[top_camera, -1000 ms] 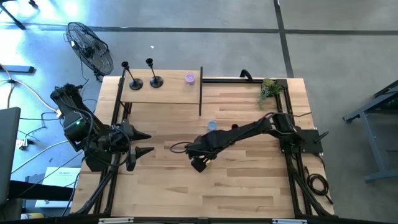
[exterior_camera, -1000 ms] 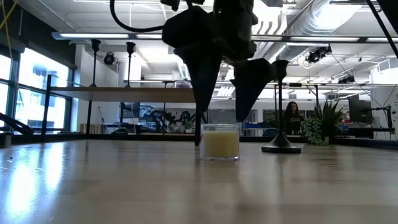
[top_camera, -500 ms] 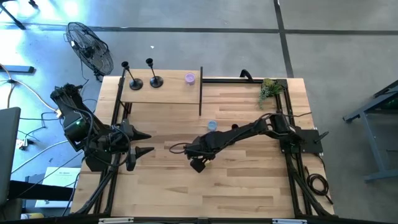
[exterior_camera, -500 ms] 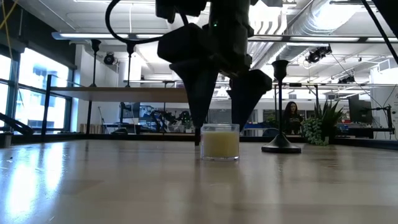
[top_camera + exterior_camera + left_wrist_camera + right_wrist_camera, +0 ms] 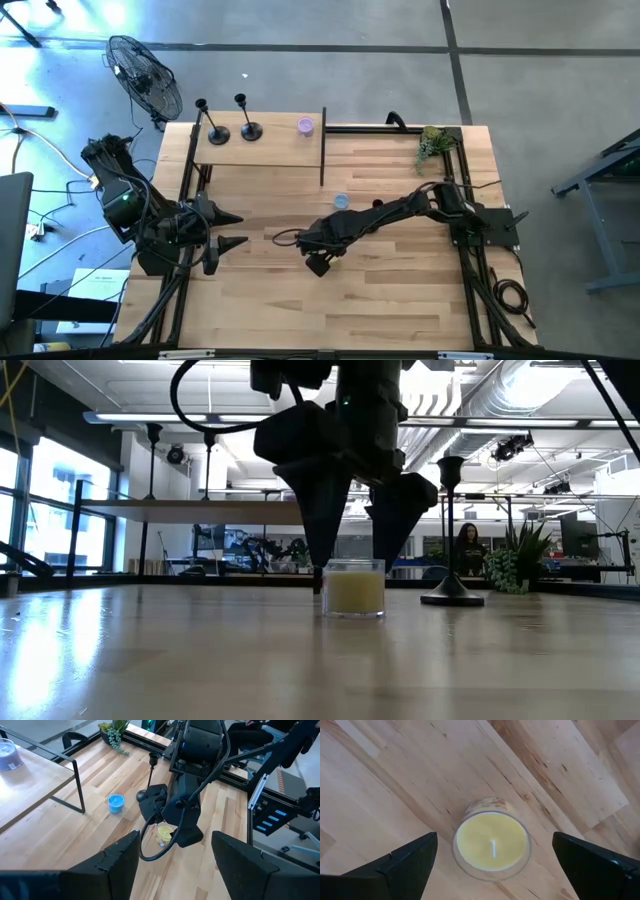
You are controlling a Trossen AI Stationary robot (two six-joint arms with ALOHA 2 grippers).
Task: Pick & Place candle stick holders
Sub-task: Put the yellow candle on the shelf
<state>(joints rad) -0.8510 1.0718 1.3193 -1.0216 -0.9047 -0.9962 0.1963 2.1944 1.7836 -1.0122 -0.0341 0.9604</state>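
Two black candle stick holders (image 5: 215, 133) (image 5: 250, 129) stand on their round bases on the raised shelf (image 5: 265, 152) at the far left. A third holder (image 5: 451, 592) stands on the table behind my right arm, and the left wrist view also shows this holder (image 5: 150, 762). My right gripper (image 5: 353, 560) points down, open, with one finger on each side of a yellow candle in a glass (image 5: 492, 845) and apart from it. My left gripper (image 5: 235, 230) waits open at the table's left edge, with nothing between its fingers.
A blue candle (image 5: 341, 201) sits mid-table, just far of my right arm. A purple candle (image 5: 305, 126) stands on the shelf's right end, beside its black frame post (image 5: 323, 150). A small plant (image 5: 432, 143) is at the far right corner. Bare wood lies along the near side.
My right gripper has sunk a little toward the yellow candle, staying open. The candle has not moved.
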